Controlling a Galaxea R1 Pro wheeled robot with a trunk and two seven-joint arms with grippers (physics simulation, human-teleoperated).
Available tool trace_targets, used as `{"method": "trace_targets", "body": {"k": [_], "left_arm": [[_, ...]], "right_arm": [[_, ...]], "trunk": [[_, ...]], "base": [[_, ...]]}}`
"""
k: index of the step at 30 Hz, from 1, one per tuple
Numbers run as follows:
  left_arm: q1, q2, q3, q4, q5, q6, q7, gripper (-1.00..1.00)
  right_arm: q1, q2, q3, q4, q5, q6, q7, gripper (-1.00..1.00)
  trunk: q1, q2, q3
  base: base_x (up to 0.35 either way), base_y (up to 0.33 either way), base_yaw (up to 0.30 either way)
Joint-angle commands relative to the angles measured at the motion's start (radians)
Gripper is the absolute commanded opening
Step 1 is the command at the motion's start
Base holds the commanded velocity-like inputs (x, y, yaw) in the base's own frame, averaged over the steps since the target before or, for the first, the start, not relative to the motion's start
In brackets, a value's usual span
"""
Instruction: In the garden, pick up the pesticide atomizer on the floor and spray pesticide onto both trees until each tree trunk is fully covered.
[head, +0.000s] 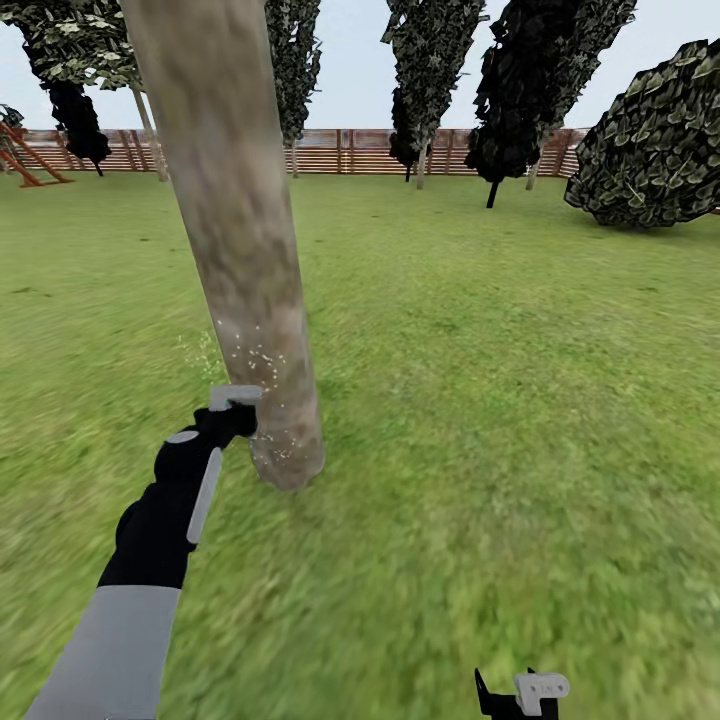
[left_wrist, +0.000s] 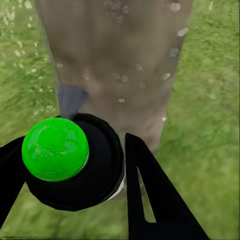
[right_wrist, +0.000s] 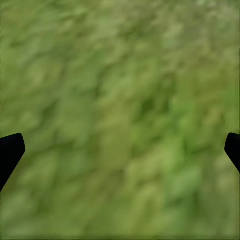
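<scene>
Green lawn stretches to a slatted fence; cone trees stand well back. Left gripper pinches the pesticide atomizer beside the speckled tree trunk; right gripper hangs spread over grass.

The trunk stands directly ahead of the left tool, which is closed on the atomizer; only a narrow gap separates the spray head from the bark. Open grass lies to both sides of the trunk, wide on the right. The right tool, fingers spread wide, faces bare grass. Other trees and the fence stand well apart.
</scene>
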Motion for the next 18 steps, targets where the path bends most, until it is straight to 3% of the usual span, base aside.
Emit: {"method": "trace_targets", "body": {"k": [1, 4, 7, 9, 11, 13, 17, 18], "left_arm": [[0.000, 0.002, 0.022, -0.007, 0.005, 0.007, -0.002, -1.00], [0.000, 0.007, 0.037, -0.011, 0.002, 0.013, -0.004, -1.00], [0.000, 0.029, 0.040, -0.011, 0.006, 0.014, -0.004, -1.00], [0.000, 0.025, 0.010, -0.011, 0.004, 0.015, -0.003, -1.00], [0.000, 0.022, -0.058, -0.011, 0.006, 0.014, 0.002, -1.00], [-0.002, 0.004, -0.094, -0.014, 0.006, 0.014, 0.004, -1.00], [-0.003, -0.001, -0.079, -0.030, 0.005, 0.015, 0.005, -1.00], [-0.003, 0.001, -0.018, -0.032, 0.006, 0.016, 0.000, -1.00]], "right_arm": [[0.000, 0.000, 0.000, 0.000, 0.000, 0.000, 0.000, 1.00], [0.000, 0.000, 0.000, 0.000, -0.001, 0.000, 0.001, 1.00], [0.000, 0.000, 0.000, 0.000, -0.001, 0.000, 0.000, 1.00], [0.000, 0.001, 0.000, 0.001, 0.000, 0.001, 0.001, 1.00], [0.000, 0.002, 0.000, 0.001, 0.000, 0.000, -0.001, 1.00], [0.000, 0.001, 0.000, -0.001, -0.003, -0.001, -0.003, 1.00], [0.000, -0.005, -0.001, -0.002, -0.005, -0.001, -0.002, 1.00], [0.000, -0.005, -0.001, -0.002, -0.004, -0.001, -0.002, 1.00]], "trunk": [[0.000, 0.000, 0.000], [0.000, 0.000, 0.000], [0.000, 0.000, 0.000], [0.000, 0.000, 0.000], [0.000, 0.000, 0.000], [0.000, 0.000, 0.000], [0.000, 0.000, 0.000], [0.000, 0.000, 0.000]], "base": [[0.000, 0.000, 0.000], [0.000, 0.000, 0.000], [0.000, 0.000, 0.000], [0.000, 0.000, 0.000], [0.000, 0.000, 0.000], [0.000, 0.000, 0.000], [0.000, 0.000, 0.000], [0.000, 0.000, 0.000]]}}
